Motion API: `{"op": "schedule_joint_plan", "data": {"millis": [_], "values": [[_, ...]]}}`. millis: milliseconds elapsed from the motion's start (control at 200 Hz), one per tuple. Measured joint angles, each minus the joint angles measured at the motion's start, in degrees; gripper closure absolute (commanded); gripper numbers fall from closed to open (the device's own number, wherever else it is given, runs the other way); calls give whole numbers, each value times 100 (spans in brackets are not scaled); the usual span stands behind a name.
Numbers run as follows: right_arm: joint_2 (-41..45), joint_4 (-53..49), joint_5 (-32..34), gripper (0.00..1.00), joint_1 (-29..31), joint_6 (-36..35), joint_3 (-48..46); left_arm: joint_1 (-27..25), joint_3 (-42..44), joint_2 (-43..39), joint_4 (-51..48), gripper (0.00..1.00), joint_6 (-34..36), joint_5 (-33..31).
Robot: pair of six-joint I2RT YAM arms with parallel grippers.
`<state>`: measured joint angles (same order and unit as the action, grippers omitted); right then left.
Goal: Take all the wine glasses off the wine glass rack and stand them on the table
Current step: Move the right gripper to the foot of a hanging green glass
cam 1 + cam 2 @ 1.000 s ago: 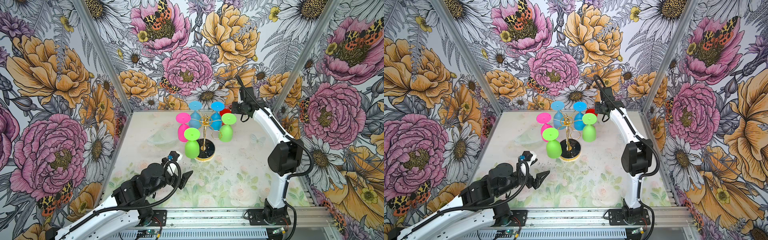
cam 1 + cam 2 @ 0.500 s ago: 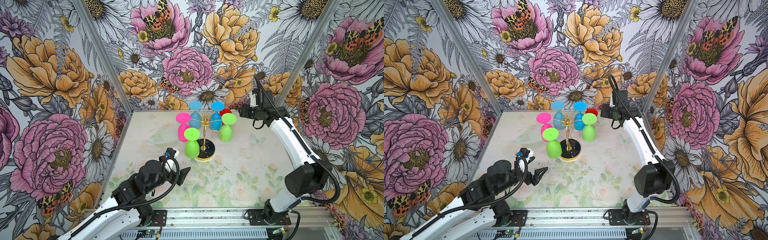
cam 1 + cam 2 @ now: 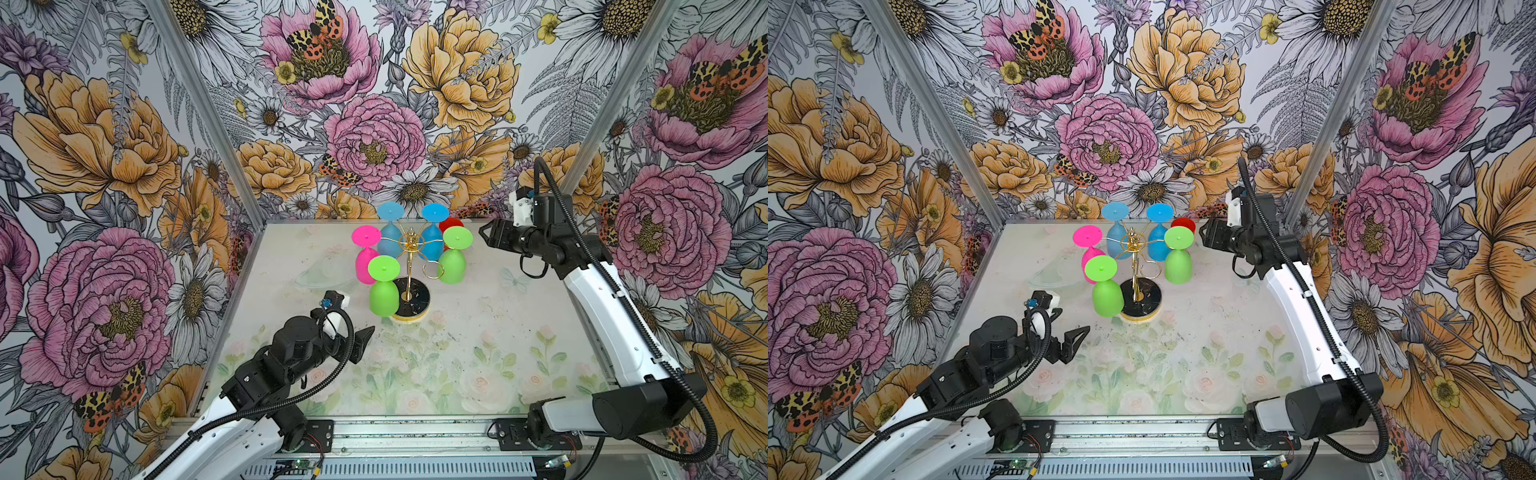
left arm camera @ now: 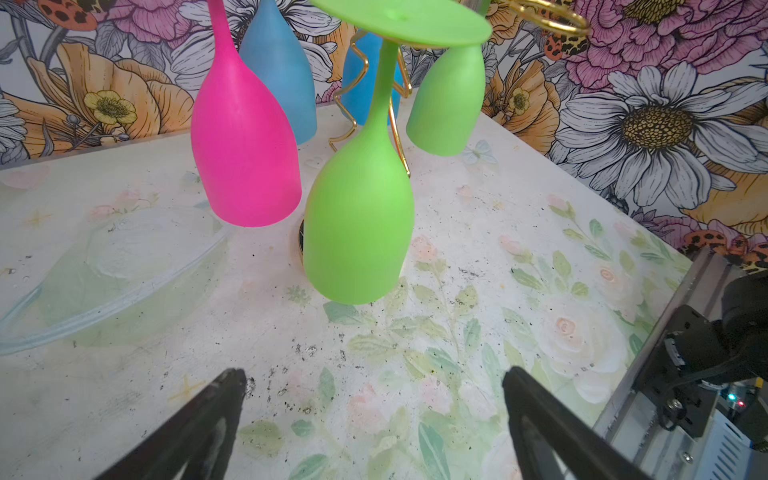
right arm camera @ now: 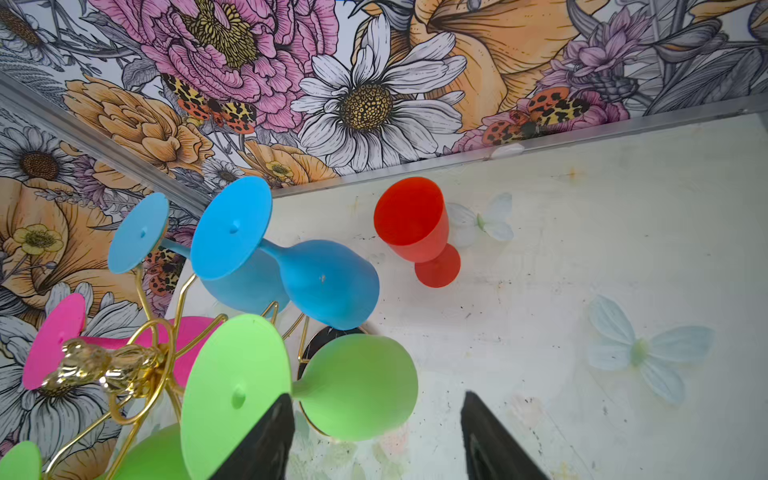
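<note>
Approach: our left gripper (image 4: 374, 374) and right gripper (image 5: 376, 397) gape empty; next we should straddle the nearest lime-green plastic wine glass (image 4: 359, 232) on the gold wire rack (image 3: 409, 242).

Bright, even, diffuse light; shadows on the tabletop (image 3: 478, 345) faint, soft-edged. Both top views sharp. Wrist views wide-angle, lines bow near edges; left pincer (image 4: 374, 376) up close slightly soft.
</note>
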<state>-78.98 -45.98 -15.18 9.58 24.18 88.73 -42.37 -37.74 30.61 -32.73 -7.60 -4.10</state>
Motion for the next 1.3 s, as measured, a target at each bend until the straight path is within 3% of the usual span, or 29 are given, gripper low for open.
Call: {"op": "schedule_joint_plan", "data": {"millis": [570, 871, 1106, 1301], "values": [[48, 372, -1508, 46, -9, 693, -662, 105, 0, -24, 129, 1, 2, 98], [52, 896, -1939, 53, -9, 1099, -815, 142, 0, -24, 129, 1, 2, 107], [52, 1167, -2098, 64, -9, 1346, -881, 142, 0, -26, 129, 1, 2, 120], [50, 1311, -2168, 67, -9, 1453, -911, 142, 0, -72, 136, 1, 2, 120]]}}
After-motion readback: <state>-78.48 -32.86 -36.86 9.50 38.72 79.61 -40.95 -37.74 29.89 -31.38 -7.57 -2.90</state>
